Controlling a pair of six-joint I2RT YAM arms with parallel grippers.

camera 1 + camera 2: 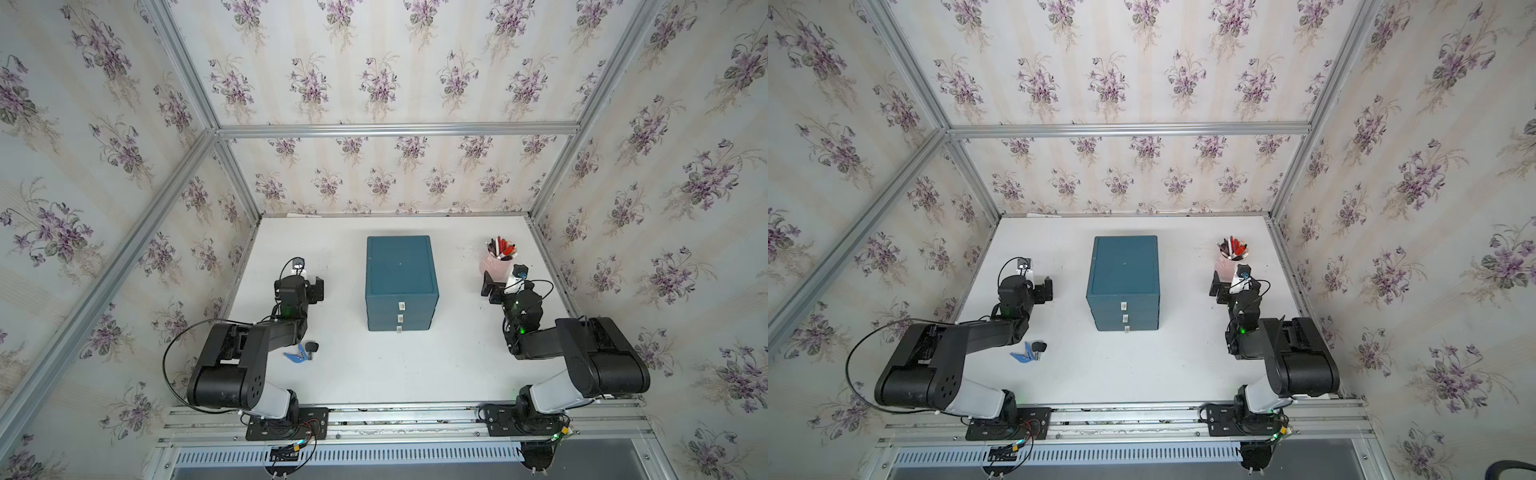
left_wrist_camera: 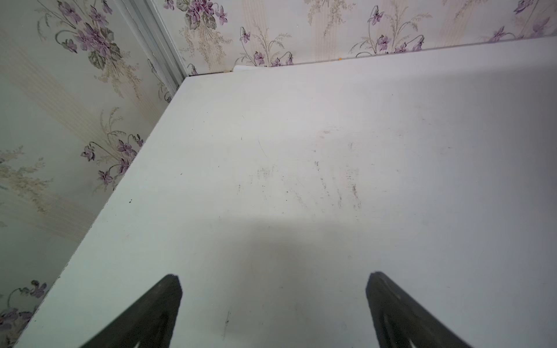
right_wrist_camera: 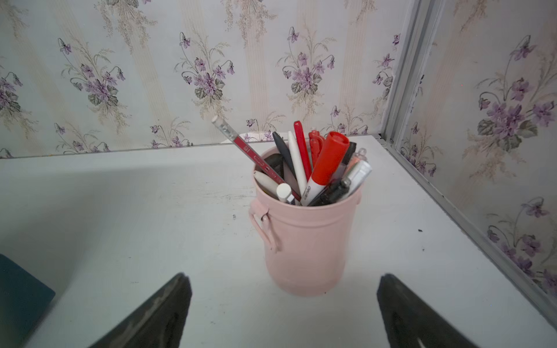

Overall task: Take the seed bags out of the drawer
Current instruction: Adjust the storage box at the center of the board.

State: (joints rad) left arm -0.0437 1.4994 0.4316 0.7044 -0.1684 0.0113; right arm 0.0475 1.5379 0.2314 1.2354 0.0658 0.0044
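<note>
Your seed bags cannot be seen in any view. The teal chest [image 1: 401, 282] stands upright mid-desk, and its three drawers [image 1: 400, 318], stacked on the face towards the arm bases, all sit flush and closed, each with a small white pull.

Your left gripper [image 2: 272, 278] is spread wide and holds nothing. It hovers over bare white desk [image 2: 331, 135], on the chest's left and well apart from it. Near that arm's elbow a small blue flat piece [image 1: 295, 354] lies on the desk, with a small black object [image 1: 311, 346] just beside it.

Your right gripper [image 3: 284, 275] is also wide and holds nothing. It is on the chest's right and points at the pink pot [image 3: 307, 241] full of pens [image 3: 327, 162], which stands upright just ahead of its fingertips. The fingers do not touch the pot.
</note>
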